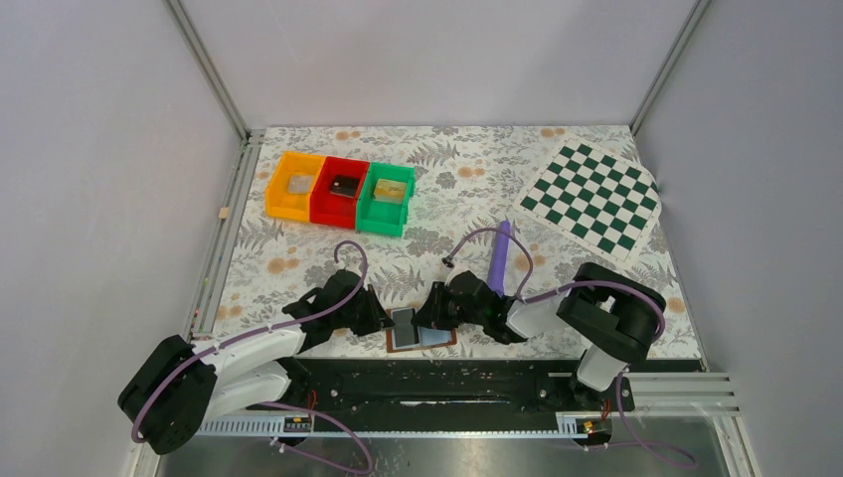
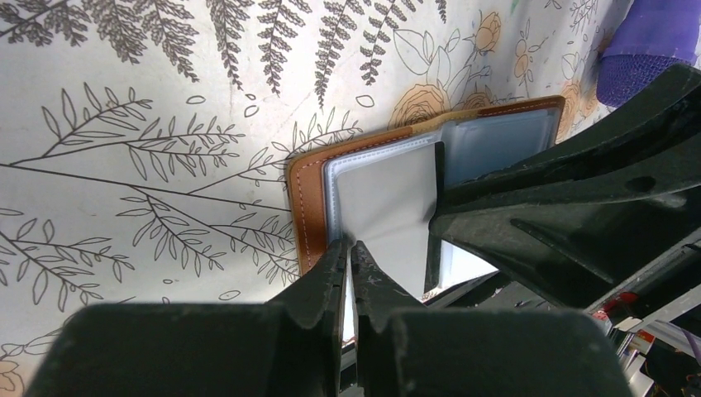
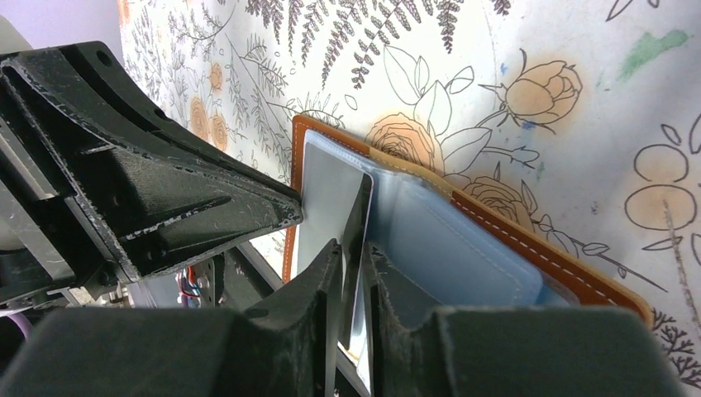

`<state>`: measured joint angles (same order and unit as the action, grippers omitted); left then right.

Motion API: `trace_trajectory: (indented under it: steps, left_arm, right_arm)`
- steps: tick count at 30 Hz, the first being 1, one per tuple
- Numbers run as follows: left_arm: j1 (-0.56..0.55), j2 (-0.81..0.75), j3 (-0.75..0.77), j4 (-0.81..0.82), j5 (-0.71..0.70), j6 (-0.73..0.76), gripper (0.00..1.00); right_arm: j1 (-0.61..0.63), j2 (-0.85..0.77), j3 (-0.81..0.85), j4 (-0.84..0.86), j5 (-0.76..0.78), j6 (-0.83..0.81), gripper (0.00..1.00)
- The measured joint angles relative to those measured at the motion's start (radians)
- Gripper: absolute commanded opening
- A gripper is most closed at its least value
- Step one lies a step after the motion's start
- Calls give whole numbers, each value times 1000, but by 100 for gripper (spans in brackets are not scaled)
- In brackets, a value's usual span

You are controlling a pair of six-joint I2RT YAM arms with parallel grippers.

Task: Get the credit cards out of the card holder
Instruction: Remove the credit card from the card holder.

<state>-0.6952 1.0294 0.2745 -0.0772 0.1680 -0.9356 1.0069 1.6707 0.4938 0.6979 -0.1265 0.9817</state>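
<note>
The brown card holder (image 1: 438, 341) lies open at the table's near edge, its pale blue-grey inner panels (image 3: 463, 244) facing up. A grey credit card (image 1: 405, 324) stands tilted up out of its middle. My right gripper (image 1: 429, 316) is closing on this card's edge, seen close in the right wrist view (image 3: 354, 248). My left gripper (image 1: 386, 320) is shut on the thin edge of the holder's left panel (image 2: 351, 246), beside its brown stitched border (image 2: 302, 211). The card (image 2: 388, 207) shows pale between the two grippers.
Orange (image 1: 293, 186), red (image 1: 341, 189) and green (image 1: 387, 197) bins stand at the back left, each with a small item inside. A purple stick (image 1: 499, 256) lies just behind the right gripper. A green chequered mat (image 1: 594, 197) is at the back right. The black rail (image 1: 437, 383) runs just in front of the holder's near side.
</note>
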Motion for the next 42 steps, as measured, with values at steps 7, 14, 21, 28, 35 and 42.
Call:
trace_trajectory:
  steps: [7,14,21,28,35,42]
  left_arm:
    - [0,0,5,-15,-4,0,7]
    - [0,10,21,-53,-23,4,7]
    - [0,82,54,-24,-13,8,6]
    - [-1,70,55,-39,-20,8,7]
    - [-1,54,55,-62,-27,11,15]
    - [-1,-20,81,-175,-26,29,32]
  right_arm:
    - [-5,-3,0,0,0,3,0]
    - [-14,-93,-30,-29,0,-9,0]
    - [-42,-158,-71,-69,1,-26,0]
    - [-56,-265,-92,-144,10,-45,0]
    - [-77,-396,-105,-236,30,-66,0]
    - [-86,-478,-108,-302,27,-101,0]
